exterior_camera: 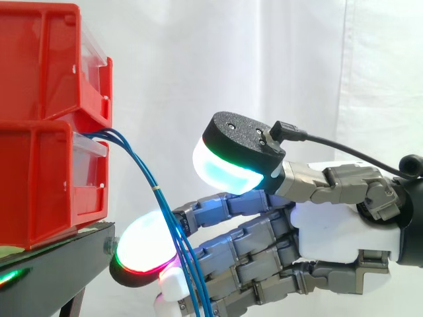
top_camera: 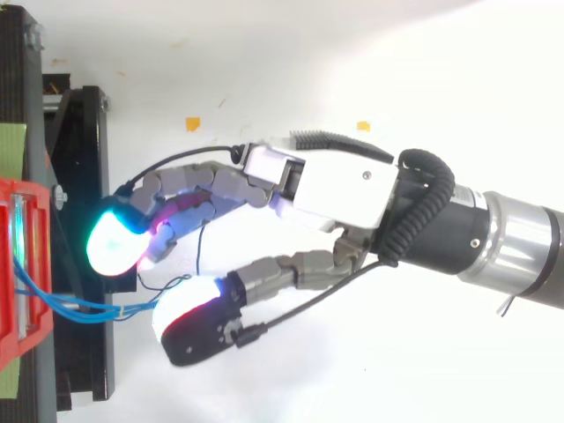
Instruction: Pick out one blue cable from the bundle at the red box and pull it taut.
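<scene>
Blue cables [exterior_camera: 151,181], side view: they leave the front of the stacked red bins [exterior_camera: 46,119] and hang down and away from them, crossing the fingers [exterior_camera: 251,241] of the hand [exterior_camera: 337,224]. The fingers reach toward the bins, spread and released, pinching nothing. Top view: the cables [top_camera: 79,307] run out from the bins between thumb [top_camera: 198,322] and fingers, apparently so that a closing pinch can single one out.

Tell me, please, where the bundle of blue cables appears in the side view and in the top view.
Side view: the blue cables leave the stacked red bins at the left and hang down to the bottom edge, in front of the hand.
Top view: lower left, running from the red bins rightwards toward the hand.
Shared landmark: the red bins, at the left edge in both.
</scene>
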Available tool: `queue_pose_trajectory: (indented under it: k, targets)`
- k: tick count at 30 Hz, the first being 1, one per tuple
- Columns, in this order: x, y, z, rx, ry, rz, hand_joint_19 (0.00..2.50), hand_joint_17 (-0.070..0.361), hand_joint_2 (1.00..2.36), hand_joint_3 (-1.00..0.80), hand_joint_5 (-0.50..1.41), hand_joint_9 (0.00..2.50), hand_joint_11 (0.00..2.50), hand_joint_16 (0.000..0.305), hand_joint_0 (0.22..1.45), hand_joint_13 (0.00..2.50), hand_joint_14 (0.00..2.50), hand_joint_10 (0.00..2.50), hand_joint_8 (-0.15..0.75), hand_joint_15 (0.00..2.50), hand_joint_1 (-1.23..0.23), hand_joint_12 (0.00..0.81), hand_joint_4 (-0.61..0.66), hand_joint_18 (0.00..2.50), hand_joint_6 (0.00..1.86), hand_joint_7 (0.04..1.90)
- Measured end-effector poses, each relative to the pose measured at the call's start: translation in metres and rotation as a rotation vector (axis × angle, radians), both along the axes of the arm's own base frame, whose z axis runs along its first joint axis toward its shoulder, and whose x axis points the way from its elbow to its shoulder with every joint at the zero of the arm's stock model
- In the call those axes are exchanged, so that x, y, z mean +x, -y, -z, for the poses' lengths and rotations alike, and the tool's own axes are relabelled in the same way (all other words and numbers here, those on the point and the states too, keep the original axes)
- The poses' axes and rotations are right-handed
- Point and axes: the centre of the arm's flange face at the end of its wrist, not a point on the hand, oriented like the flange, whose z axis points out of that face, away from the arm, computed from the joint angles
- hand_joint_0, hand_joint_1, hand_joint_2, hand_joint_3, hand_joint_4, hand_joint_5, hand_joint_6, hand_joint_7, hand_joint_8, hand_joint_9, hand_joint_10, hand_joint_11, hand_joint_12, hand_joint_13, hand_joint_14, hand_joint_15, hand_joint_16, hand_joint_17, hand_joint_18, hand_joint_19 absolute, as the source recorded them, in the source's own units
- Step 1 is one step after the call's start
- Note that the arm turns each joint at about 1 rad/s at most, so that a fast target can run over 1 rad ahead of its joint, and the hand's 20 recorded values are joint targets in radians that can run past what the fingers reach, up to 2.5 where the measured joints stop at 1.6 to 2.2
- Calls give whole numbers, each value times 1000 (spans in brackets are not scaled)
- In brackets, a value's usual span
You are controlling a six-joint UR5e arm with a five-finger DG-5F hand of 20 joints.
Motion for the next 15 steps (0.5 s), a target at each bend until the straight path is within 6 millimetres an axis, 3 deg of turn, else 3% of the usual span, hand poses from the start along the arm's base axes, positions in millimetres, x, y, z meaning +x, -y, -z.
queue_pose_trajectory:
  k: [15]
  targets:
    - [12,-14,12,53,74,-41,527,95,1004,-450,-142,773,525,42,616,582,13,23,248,309,-639,276,176,482,503,879]
